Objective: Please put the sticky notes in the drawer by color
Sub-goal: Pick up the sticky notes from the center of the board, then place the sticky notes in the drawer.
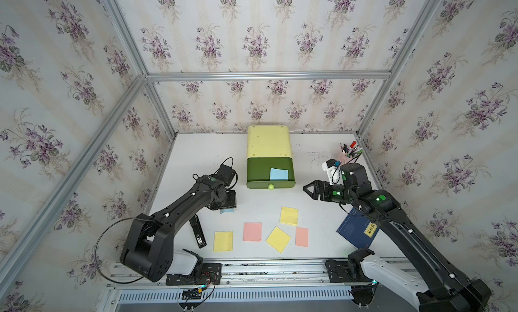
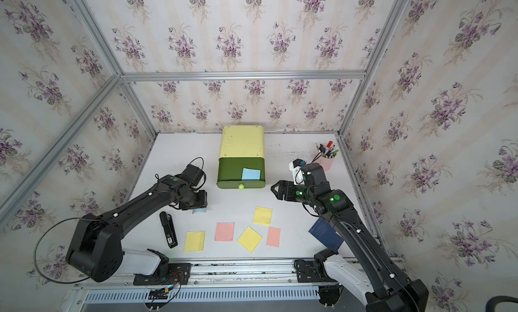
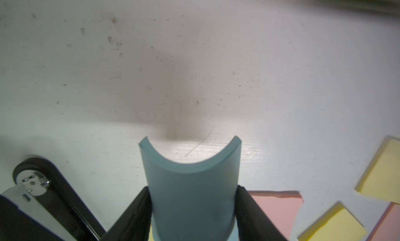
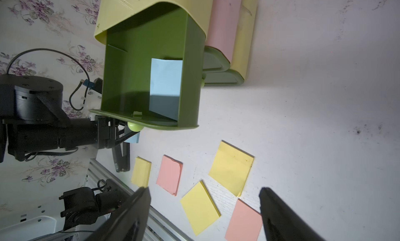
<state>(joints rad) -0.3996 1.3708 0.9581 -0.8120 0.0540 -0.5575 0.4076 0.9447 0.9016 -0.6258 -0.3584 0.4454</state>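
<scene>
A small rounded plastic chest with a pale yellow-green shell (image 1: 268, 145) is seen at the back of the white table (image 1: 196, 156). Its dark green top drawer (image 1: 258, 173) is pulled out by its round light-green knob side (image 1: 270, 187), and one light blue paper sticky note (image 1: 278, 174) is laid flat inside, toward the drawer's front corner on the right arm's side.

In front of the chest, toward the left arm's side, a second light blue sticky note (image 3: 190, 181) is clamped between the fingers of the left gripper (image 3: 193, 198) and is bowed into a curve by the squeeze. It is lifted off the table.

The right gripper (image 4: 204, 189) is held just beside the drawer on the other side, with its jaws spread apart and nothing between them.

Farther in front of the chest, five sticky notes are spread on the table:
- three yellow ones (image 1: 223, 241) (image 1: 278, 239) (image 1: 289, 216)
- two salmon pink ones (image 1: 252, 231) (image 1: 302, 236)

A black stapler (image 1: 198, 231) with a small white label is laid before the chest on the left arm's side; its print is too small to be read. A dark blue booklet (image 1: 356, 230) carries a yellow label with dark characters that cannot be made out. A pink pen cup (image 2: 326, 162) is stood beside the chest, well apart from it.
</scene>
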